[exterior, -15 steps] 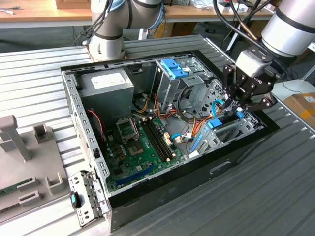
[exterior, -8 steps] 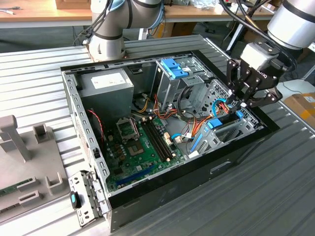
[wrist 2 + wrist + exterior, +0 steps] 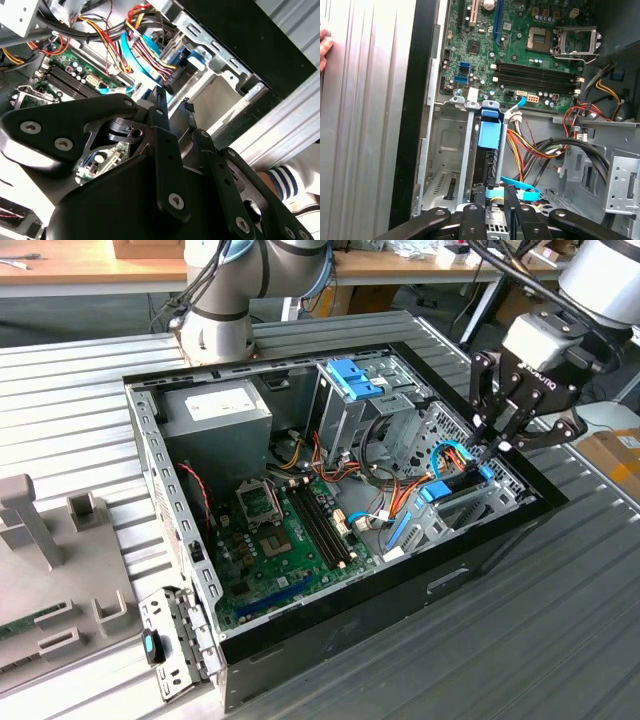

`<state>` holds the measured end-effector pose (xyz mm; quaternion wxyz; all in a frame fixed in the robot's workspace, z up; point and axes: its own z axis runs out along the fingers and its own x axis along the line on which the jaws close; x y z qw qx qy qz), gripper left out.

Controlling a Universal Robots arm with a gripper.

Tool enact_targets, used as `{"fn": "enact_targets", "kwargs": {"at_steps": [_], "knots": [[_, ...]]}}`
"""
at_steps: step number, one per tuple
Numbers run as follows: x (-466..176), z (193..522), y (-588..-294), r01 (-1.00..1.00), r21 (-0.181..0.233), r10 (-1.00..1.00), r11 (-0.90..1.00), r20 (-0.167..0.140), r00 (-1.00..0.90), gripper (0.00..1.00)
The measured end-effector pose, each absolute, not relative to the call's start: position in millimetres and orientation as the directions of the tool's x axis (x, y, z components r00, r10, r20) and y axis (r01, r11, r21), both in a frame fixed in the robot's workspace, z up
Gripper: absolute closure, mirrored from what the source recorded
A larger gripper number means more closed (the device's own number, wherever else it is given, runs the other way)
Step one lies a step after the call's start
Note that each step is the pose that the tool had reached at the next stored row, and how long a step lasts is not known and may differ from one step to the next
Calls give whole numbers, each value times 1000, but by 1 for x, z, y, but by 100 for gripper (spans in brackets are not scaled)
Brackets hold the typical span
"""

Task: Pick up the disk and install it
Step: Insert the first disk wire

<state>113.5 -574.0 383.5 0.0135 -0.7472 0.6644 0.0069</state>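
End effector [image 3: 493,443] poised over the silver-grey, blue-framed rectangular metal disk [image 3: 489,134].
The disk stands on edge inside the grey metal drive cage [image 3: 445,145]; the fingers are narrowly apart above that cage.

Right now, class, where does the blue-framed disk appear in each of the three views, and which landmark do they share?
Exterior view: the disk stands on edge in the metal cage just under the gripper, toward the exterior view's right.
First wrist view: the disk sits between two cage rails.
Second wrist view: the disk lies beyond the gripper, beside coloured wires.
Shared landmark: the green motherboard.
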Motion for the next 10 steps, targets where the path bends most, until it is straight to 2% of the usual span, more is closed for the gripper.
{"fn": "enact_targets", "kwargs": {"at_steps": [10], "knots": [[113,366,-576,-993,-9,-993,-117,-31,117,71]]}}
